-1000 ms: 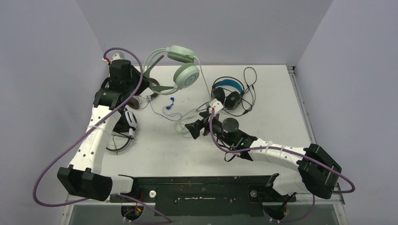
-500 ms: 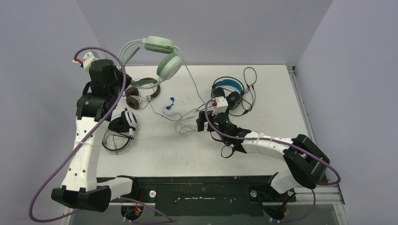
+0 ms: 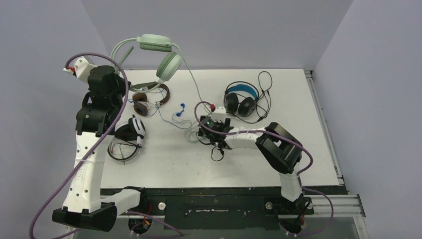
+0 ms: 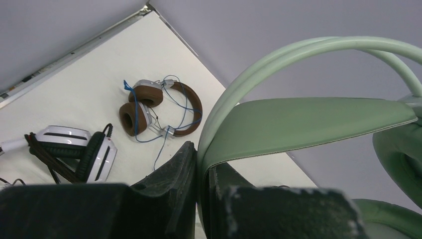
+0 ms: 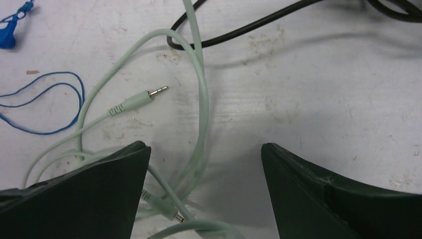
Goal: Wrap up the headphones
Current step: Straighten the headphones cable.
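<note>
Upper left of top view: mint green headset aloft, left gripper clamped on headband. Light, stiff band; cord limp, tangly. Frame ctr: right gripper open over it; grab nr plug.

Top: high behind the arm bases, looking down over the whole table.
Left wrist: raised, facing down at the table's left part, with the mint headset close up.
Right wrist: low, facing down at a slant, very near the tabletop.
Shared: top and left wrist, brown headset; top and right wrist, mint cord.
</note>
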### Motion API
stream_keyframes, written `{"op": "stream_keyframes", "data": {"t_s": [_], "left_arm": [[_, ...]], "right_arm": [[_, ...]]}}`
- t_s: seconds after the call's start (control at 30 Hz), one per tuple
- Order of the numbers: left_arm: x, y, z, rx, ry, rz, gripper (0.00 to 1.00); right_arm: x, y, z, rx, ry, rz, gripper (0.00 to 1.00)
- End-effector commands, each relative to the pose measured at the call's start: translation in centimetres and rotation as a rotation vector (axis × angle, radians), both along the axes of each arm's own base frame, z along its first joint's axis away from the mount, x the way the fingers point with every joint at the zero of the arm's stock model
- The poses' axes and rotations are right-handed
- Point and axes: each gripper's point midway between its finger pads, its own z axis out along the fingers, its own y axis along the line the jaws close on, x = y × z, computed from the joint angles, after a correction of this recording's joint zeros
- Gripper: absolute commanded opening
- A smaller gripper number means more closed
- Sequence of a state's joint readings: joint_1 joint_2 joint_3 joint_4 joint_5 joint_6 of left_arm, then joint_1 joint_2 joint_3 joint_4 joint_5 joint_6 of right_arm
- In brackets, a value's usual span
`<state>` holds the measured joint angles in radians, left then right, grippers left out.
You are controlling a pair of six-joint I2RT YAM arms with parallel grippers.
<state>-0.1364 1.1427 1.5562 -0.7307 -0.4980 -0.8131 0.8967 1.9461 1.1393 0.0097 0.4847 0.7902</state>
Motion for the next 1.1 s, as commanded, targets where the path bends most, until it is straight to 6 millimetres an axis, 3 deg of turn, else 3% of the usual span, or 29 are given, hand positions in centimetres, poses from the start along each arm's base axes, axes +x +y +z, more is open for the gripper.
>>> {"op": "stream_keyframes", "data": {"t_s": [0.0,0.1,0.13,0.2,0.27,0.4,0.47,0.63,0.67,0.73,0.77,0.83,0.87,0.97,1.07], "left_arm": [[-1.1,1.8,6.2,-0.005,-0.193,0.096,0.0],[-1.3,2.0,6.2,0.008,-0.191,0.106,0.0],[-1.3,2.1,6.2,0.013,-0.188,0.109,0.0],[-1.3,2.3,6.3,0.02,-0.187,0.121,0.0],[-1.5,2.7,6.4,0.031,-0.185,0.141,0.0],[-1.8,3.7,7.2,0.064,-0.187,0.198,0.0],[-2.4,5.0,8.1,0.1,-0.191,0.268,0.0],[-6.5,9.5,11.1,0.162,-0.233,0.557,0.0],[-7.9,10.6,11.5,0.171,-0.237,0.643,0.0],[-9.8,11.7,12.0,0.17,-0.255,0.74,0.0],[-10.5,12.0,12.2,0.167,-0.265,0.772,0.0],[-11.0,12.0,12.6,0.151,-0.301,0.76,0.0],[-10.4,11.5,12.8,0.144,-0.322,0.705,0.0],[-7.9,8.9,13.1,0.12,-0.368,0.494,0.0],[-5.3,6.0,12.7,0.089,-0.38,0.31,0.0]], "right_arm": [[0.9,-2.7,-1.0,-0.003,0.028,-0.113,0.81],[1.0,-5.0,-1.6,-0.017,0.051,-0.122,0.59],[1.0,-6.2,-1.5,-0.045,0.053,-0.127,0.44],[0.9,-9.7,-0.5,-0.126,0.047,-0.194,0.19],[0.0,-13.9,1.5,-0.201,0.009,-0.294,0.11],[-2.8,-21.9,6.9,-0.252,-0.113,-0.471,0.16],[-4.0,-26.1,8.4,-0.215,-0.124,-0.557,0.19],[-5.8,-34.9,14.2,-0.02,-0.233,-0.809,0.27],[-6.3,-36.2,15.9,0.006,-0.283,-0.854,0.34],[-7.1,-38.3,18.2,0.016,-0.346,-0.935,0.66],[-7.2,-39.0,19.2,0.008,-0.364,-0.951,0.73],[-5.9,-38.8,21.0,-0.009,-0.375,-0.855,0.75],[-4.6,-37.2,21.9,-0.005,-0.379,-0.721,0.77],[-2.3,-30.6,23.7,0.055,-0.408,-0.268,0.86],[-2.1,-24.5,24.7,0.199,-0.47,0.055,0.89]]}}
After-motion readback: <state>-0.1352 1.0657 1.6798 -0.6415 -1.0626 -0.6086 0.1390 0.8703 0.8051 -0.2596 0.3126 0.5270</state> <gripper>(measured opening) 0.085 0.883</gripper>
